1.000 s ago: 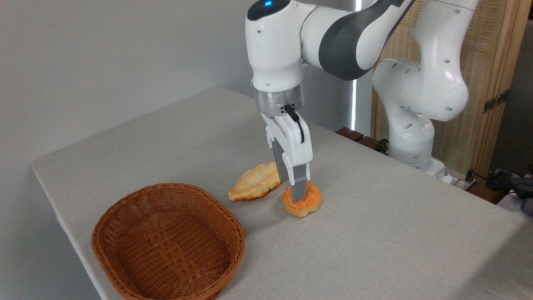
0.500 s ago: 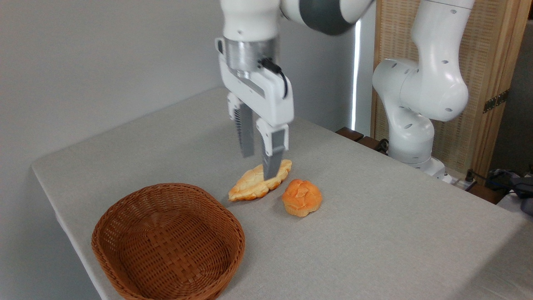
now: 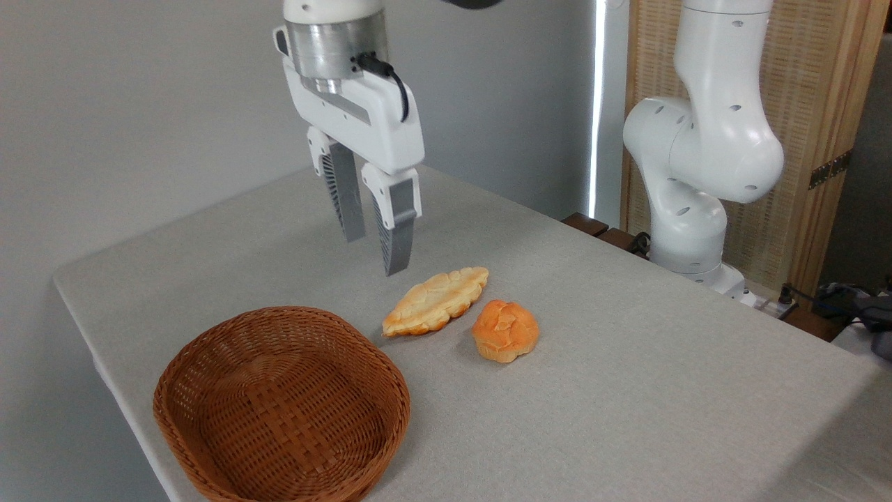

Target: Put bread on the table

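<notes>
On the grey table the round bun rests, leaf-shaped pastry at its ten o'clock, wicker basket partly cropped below. The gripper hangs empty, fingers parted; its arm leaves frame.

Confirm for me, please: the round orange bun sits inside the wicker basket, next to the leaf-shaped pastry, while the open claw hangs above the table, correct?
Not quite. The camera view shows the round orange bun on the grey table, outside the wicker basket, which holds nothing. It does lie beside the leaf-shaped pastry, and the open claw hangs above the table.
</notes>
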### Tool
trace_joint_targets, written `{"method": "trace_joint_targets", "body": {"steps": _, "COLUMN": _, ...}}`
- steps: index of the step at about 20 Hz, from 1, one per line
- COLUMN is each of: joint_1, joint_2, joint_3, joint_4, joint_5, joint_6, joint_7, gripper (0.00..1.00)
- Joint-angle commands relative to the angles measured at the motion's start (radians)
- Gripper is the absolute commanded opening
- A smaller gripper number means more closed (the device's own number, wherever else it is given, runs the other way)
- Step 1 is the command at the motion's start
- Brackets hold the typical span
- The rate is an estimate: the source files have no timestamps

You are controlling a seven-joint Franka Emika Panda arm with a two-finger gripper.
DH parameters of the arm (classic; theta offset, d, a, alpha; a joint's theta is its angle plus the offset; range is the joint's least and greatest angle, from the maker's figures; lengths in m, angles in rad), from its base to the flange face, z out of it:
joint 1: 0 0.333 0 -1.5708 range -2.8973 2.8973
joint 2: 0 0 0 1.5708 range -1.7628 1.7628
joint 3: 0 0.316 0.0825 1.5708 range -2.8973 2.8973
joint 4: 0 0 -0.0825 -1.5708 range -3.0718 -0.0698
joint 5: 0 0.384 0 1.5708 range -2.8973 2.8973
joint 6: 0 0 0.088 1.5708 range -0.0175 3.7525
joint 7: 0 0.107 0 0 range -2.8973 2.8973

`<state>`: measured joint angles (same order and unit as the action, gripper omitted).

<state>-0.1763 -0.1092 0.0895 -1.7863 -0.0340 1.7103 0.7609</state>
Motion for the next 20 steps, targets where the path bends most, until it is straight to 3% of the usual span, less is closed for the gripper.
{"method": "trace_joint_targets", "body": {"steps": 1, "joint_1": 0.015, "joint_2": 0.072, "joint_3": -0.019, "joint_4": 0.125, "joint_5": -0.015, "joint_6": -0.081, "joint_7": -0.061, "gripper": 1.0}}
{"method": "trace_joint_targets", "body": {"steps": 2, "joint_1": 0.017, "joint_2": 0.083, "joint_3": -0.028, "joint_4": 0.136, "joint_5": -0.015, "joint_6": -0.084, "joint_7": -0.066, "gripper": 1.0}}
{"method": "trace_joint_targets", "body": {"steps": 4, "joint_1": 0.07, "joint_2": 0.1, "joint_3": -0.088, "joint_4": 0.148, "joint_5": -0.015, "joint_6": -0.083, "joint_7": -0.074, "gripper": 1.0}}
{"method": "trace_joint_targets", "body": {"steps": 6, "joint_1": 0.08, "joint_2": 0.103, "joint_3": -0.118, "joint_4": 0.147, "joint_5": -0.012, "joint_6": -0.081, "joint_7": -0.094, "gripper": 1.0}}
{"method": "trace_joint_targets", "body": {"steps": 20, "joint_1": 0.083, "joint_2": 0.095, "joint_3": -0.119, "joint_4": 0.177, "joint_5": -0.034, "joint_6": -0.087, "joint_7": -0.095, "gripper": 1.0}}
